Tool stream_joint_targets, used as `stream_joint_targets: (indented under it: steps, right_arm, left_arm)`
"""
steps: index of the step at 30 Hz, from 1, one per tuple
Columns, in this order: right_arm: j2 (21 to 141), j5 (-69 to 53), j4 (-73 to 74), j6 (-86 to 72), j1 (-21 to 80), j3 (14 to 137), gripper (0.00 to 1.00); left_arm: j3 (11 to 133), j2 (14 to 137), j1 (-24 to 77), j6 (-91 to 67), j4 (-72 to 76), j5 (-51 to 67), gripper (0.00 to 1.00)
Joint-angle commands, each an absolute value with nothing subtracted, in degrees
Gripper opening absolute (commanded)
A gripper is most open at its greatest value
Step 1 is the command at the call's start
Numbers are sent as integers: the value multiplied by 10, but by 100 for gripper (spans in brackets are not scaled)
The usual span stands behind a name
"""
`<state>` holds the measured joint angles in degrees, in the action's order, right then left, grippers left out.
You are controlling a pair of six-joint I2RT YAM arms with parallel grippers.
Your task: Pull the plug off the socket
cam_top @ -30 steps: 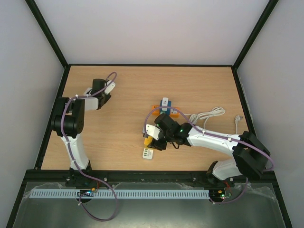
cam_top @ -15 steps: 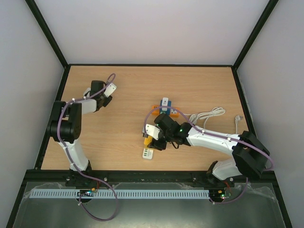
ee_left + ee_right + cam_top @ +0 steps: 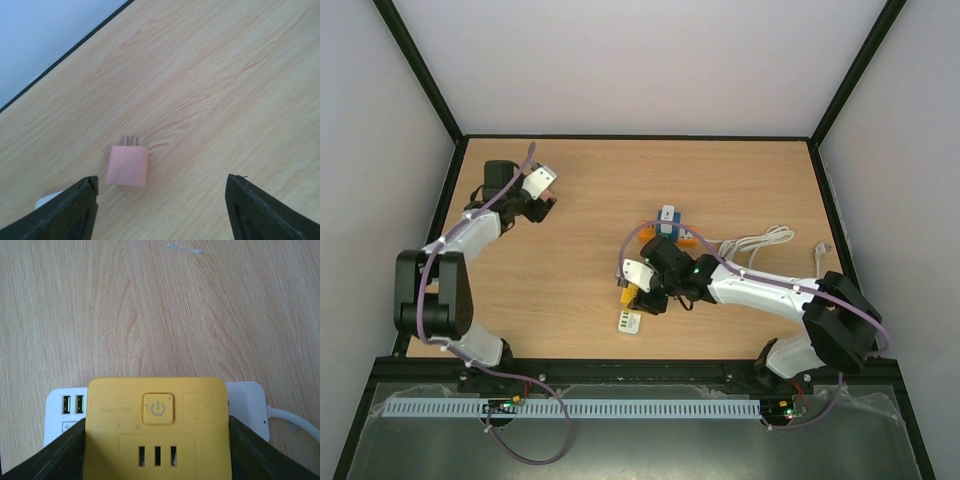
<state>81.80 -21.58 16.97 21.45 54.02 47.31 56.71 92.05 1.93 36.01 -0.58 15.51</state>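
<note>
Pink plug [image 3: 128,166] lies free on the table [image 3: 240,75], just under the left gripper [image 3: 162,182]. The jaws stand wide and touch nothing. It sits nearer the left finger, prongs pointing away from the wrist. Well apart, the right gripper [image 3: 157,450] clamps the yellow socket [image 3: 157,410] by its sides. The plug looks already off, and the left arm is far nearer it.

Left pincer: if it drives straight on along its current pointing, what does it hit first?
Likely the pink plug, lying loose on the table, slightly left of the left pincer's centre line; otherwise bare wood. Depth unclear.
</note>
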Motion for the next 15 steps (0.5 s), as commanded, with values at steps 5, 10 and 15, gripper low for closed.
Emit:
stream_joint_targets:
  steps: [5, 10, 15]
  right_arm:
    - [861, -202, 219, 207, 538, 502, 50]
    - [852, -219, 220, 211, 538, 509, 73]
    - [826, -230, 215, 213, 531, 519, 88]
  left_arm:
    - [537, 827, 11, 446, -201, 353, 90]
    - [507, 769, 12, 479, -247, 400, 100]
    - [514, 736, 25, 506, -308, 431, 100]
